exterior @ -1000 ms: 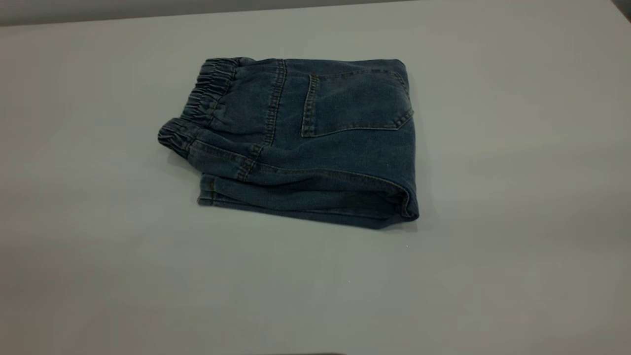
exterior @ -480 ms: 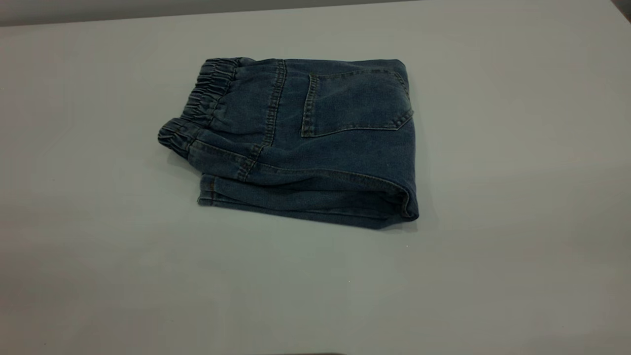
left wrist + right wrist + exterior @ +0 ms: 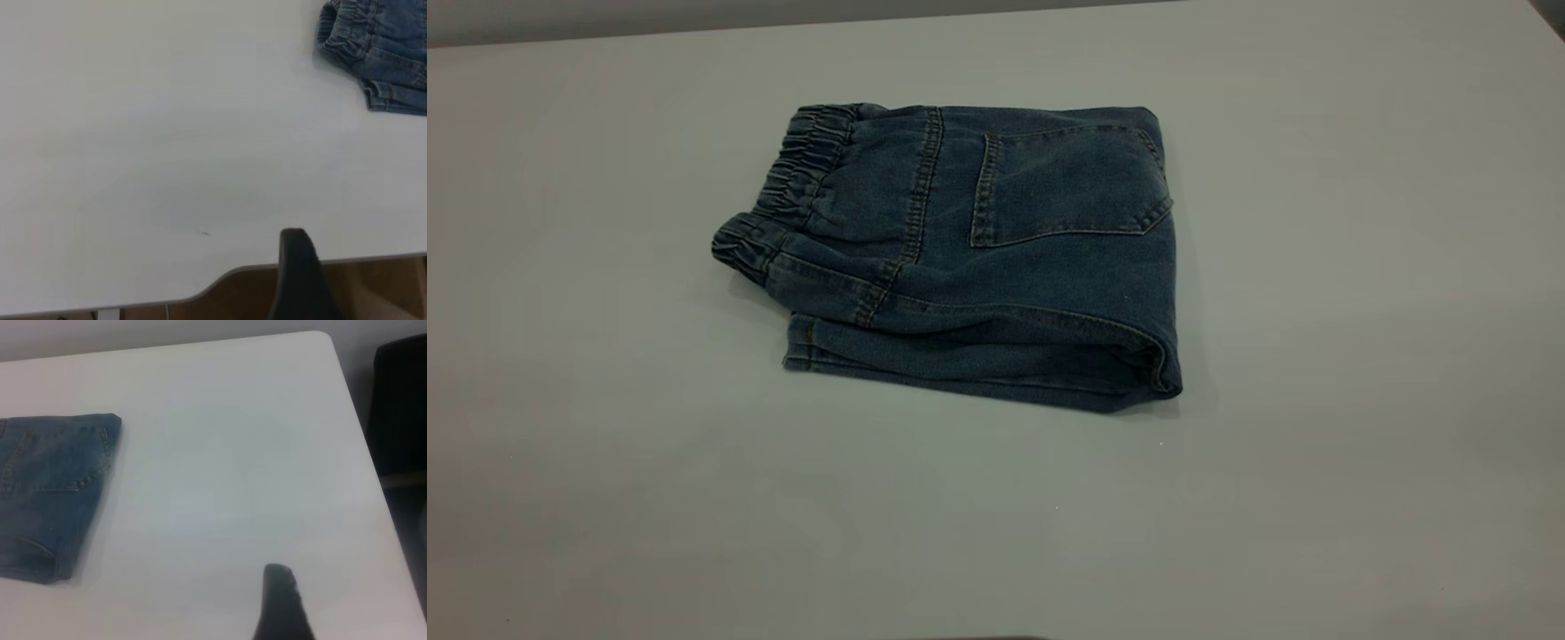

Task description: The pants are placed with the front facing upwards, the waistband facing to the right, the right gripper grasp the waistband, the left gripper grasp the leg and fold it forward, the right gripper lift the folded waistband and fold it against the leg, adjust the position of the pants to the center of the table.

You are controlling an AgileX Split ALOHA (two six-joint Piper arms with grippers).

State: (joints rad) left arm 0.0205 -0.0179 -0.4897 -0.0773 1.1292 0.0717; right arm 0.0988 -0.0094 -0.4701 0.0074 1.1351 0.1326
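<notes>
The pants (image 3: pixel 996 267) lie folded into a compact block near the middle of the table (image 3: pixel 1316 462), with the back patch pocket (image 3: pixel 1067 182) on top. The ruched waistband (image 3: pixel 796 173) is at the block's left end and the fold at its right. Neither gripper appears in the exterior view. In the left wrist view, my left gripper (image 3: pixel 297 267) is a black tip over the table's edge, far from the pants (image 3: pixel 393 53) and the waistband (image 3: pixel 340 33). In the right wrist view, my right gripper (image 3: pixel 283 603) is a black tip over bare table, well away from the pants (image 3: pixel 47 487).
The table's rounded corner (image 3: pixel 320 337) and a dark object (image 3: pixel 400 420) beyond its edge show in the right wrist view. Brown floor (image 3: pixel 373 287) lies past the table edge in the left wrist view. Wide bare table surrounds the pants.
</notes>
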